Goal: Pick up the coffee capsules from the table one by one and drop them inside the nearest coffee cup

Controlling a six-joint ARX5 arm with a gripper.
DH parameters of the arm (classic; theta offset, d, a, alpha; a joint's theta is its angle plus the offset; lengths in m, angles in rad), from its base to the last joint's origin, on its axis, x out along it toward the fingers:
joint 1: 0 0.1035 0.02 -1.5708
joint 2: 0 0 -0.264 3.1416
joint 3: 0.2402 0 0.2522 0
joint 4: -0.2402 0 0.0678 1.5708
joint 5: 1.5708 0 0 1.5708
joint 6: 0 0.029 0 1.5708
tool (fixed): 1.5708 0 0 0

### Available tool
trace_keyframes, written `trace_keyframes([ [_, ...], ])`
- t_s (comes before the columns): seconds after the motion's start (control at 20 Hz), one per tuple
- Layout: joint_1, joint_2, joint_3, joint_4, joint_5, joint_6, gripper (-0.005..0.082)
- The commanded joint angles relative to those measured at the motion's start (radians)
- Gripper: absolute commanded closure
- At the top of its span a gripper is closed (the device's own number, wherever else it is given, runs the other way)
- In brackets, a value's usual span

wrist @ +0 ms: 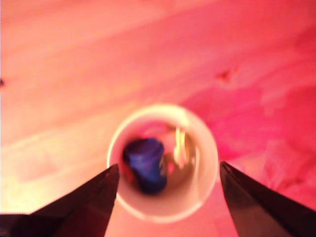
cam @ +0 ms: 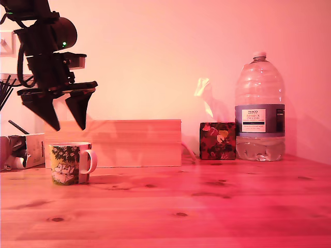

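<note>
Table [cam: 207, 212]: bare pine boards with dark knots in front of the cup.
Coffee cup [cam: 70, 163]: stands upright on the table at the exterior view's left, handle toward that view's right.
Capsule [wrist: 145, 164]: blue, lying inside the cup; the wrist view is blurred, so a second shiny object beside it may be another capsule.
Gripper [cam: 67, 125]: hangs directly above the cup, clear of its rim, fingers spread apart and holding nothing.
Plank box [cam: 129, 143]: just behind the cup.
Tissue cube [cam: 217, 140]: beyond, right of the box in the exterior view.
Water bottle [cam: 259, 111]: beside the cube.
</note>
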State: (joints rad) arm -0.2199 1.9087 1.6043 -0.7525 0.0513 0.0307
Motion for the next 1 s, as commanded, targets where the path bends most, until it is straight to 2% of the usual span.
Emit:
trace_keyframes([
  [0.0,-0.003,-0.001,-0.013,0.022,0.005,0.014,0.0303],
  [0.15,-0.005,-0.056,-0.035,0.072,0.005,0.022,0.0459],
  [0.3,-0.005,-0.145,-0.122,0.159,0.004,0.022,0.0721],
  [0.35,-0.005,-0.179,-0.166,0.206,0.005,0.022,0.0780],
  [0.65,-0.005,-0.467,-0.519,0.541,0.033,0.021,0.0793],
  [0.95,-0.005,-0.726,-0.769,0.691,0.069,0.013,0.0793],
])
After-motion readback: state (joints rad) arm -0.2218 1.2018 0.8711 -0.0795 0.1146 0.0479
